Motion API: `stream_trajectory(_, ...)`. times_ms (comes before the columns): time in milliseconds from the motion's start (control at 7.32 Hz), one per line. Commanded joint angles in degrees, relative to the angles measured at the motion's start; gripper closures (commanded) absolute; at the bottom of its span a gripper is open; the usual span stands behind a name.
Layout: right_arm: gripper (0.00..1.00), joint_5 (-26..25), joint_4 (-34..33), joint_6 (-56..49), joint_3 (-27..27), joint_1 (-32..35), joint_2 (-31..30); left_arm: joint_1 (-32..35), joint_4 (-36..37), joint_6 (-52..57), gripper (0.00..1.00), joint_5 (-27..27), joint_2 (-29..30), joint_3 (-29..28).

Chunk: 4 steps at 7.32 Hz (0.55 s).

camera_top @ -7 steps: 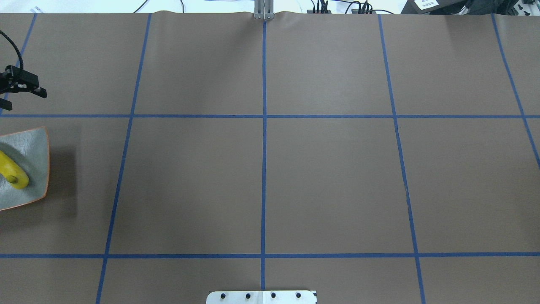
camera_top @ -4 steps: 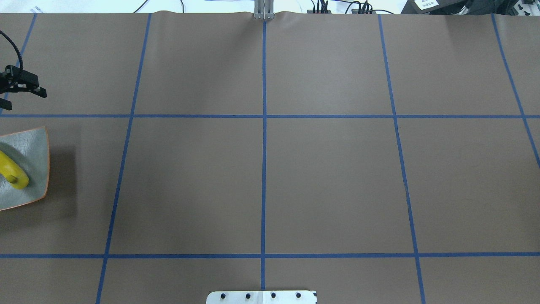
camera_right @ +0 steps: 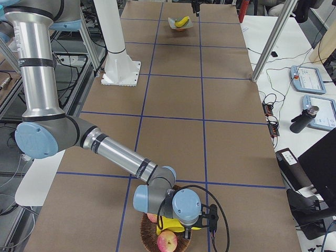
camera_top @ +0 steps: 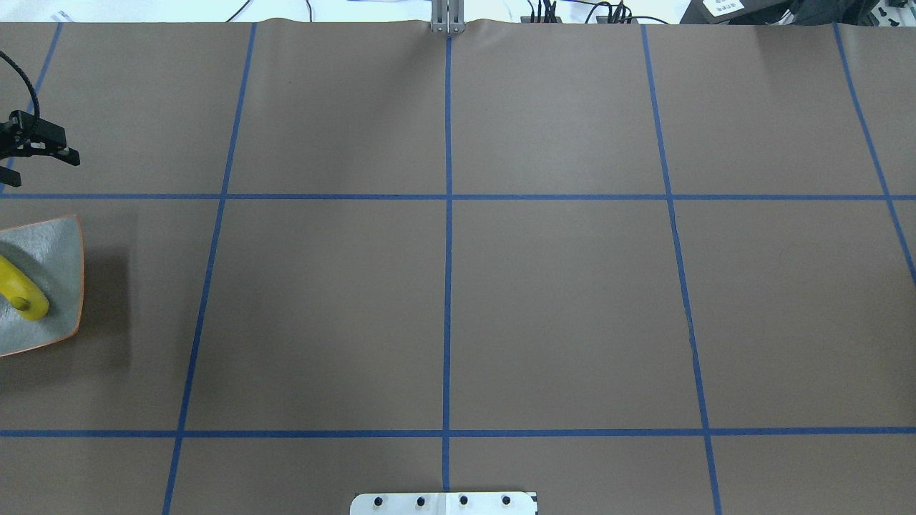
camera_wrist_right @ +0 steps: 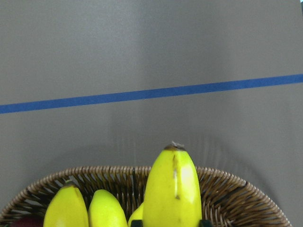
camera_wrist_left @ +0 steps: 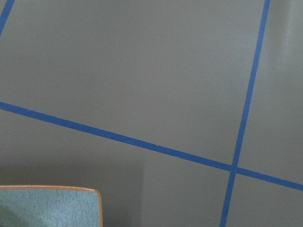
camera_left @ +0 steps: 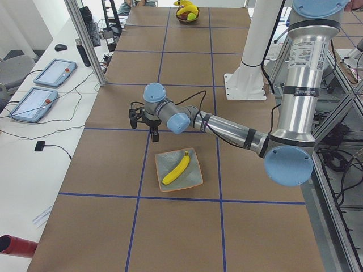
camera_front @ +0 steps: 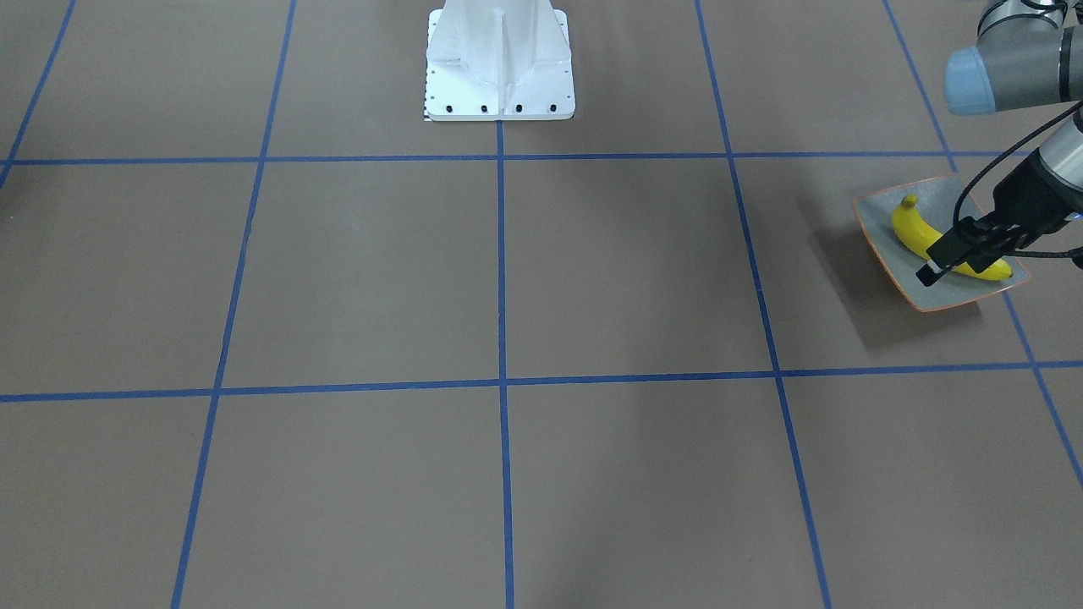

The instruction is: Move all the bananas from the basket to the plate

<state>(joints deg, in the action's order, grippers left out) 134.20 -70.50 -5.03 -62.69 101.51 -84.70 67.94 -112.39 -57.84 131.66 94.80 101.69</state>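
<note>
Gripping an upright banana between its fingers, the right claw sits low over the basket, probably to lift it out; the left claw hangs open and empty, leaving free the plate just behind it, where a plated banana lies

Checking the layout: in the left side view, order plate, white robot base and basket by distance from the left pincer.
1. plate, just beside the left pincer.
2. white robot base, mid-table, robot's side.
3. basket, at the far end.
</note>
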Motion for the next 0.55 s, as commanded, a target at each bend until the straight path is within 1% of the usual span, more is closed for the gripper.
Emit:
stream_trajectory(0, 1.00, 0.01, -10.76, -6.03, -4.71, 2.01, 2.07, 0.00, 0.07, -0.26, 0.00, 0.00, 0.04, 0.00)
stream_trajectory(137, 1.00, 0.18, -12.02, -6.13, -5.33, 2.11, 2.25, 0.00, 0.07, -0.26, 0.00, 0.00, 0.04, 0.00)
stream_trajectory(273, 1.00, 0.71, -14.99, -6.13, -7.43, 2.20, 3.12, 0.00, 0.07, -0.26, 0.00, 0.00, 0.04, 0.00)
stream_trajectory(410, 1.00, 3.41, -18.32, -5.09, -9.45, 2.37, 4.26, -0.09, 0.15, -0.26, 0.00, 0.09, 0.21, 0.00)
